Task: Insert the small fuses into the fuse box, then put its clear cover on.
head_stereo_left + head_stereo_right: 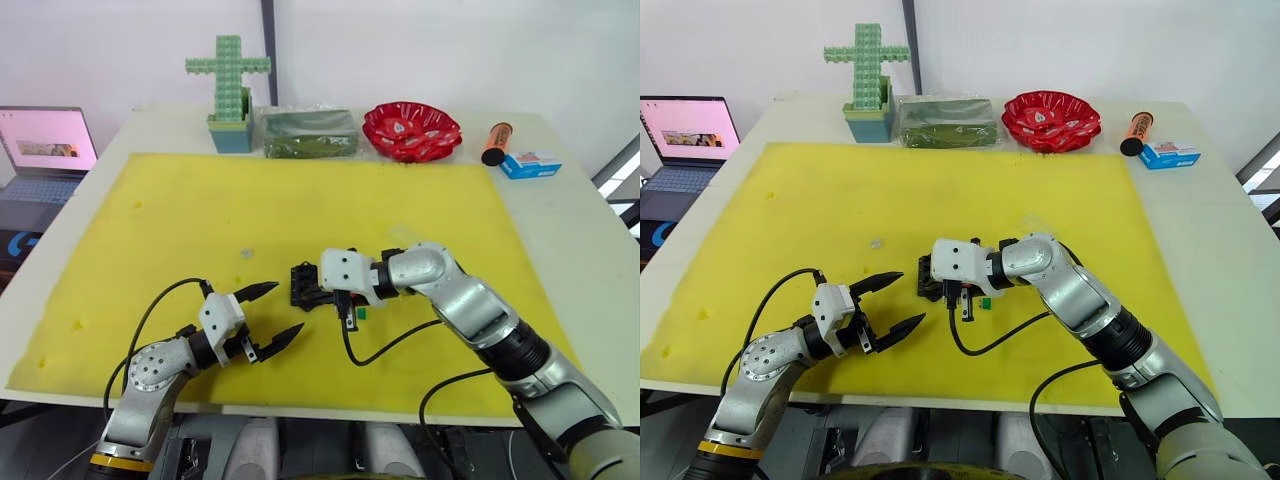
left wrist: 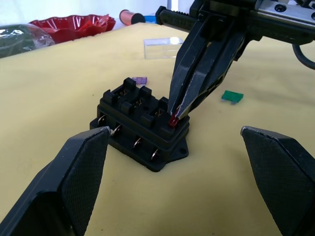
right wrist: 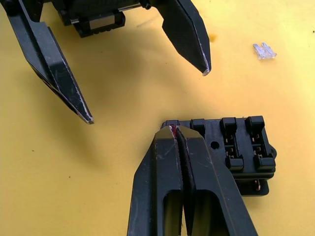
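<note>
Mat (image 1: 300, 200) plain yellow. Fuse box (image 2: 140, 125) black, metal contacts copper-coloured. Red fuse (image 2: 173, 121) at box corner, between black fingers of right gripper (image 2: 176, 114). Green fuse (image 2: 232, 96) and purple fuse (image 2: 140, 79) beyond box. Grey-white fuse (image 3: 264, 50) near box. Clear cover (image 2: 162, 47) colourless. Bowl (image 1: 411, 130) behind mat red, patterned.
</note>
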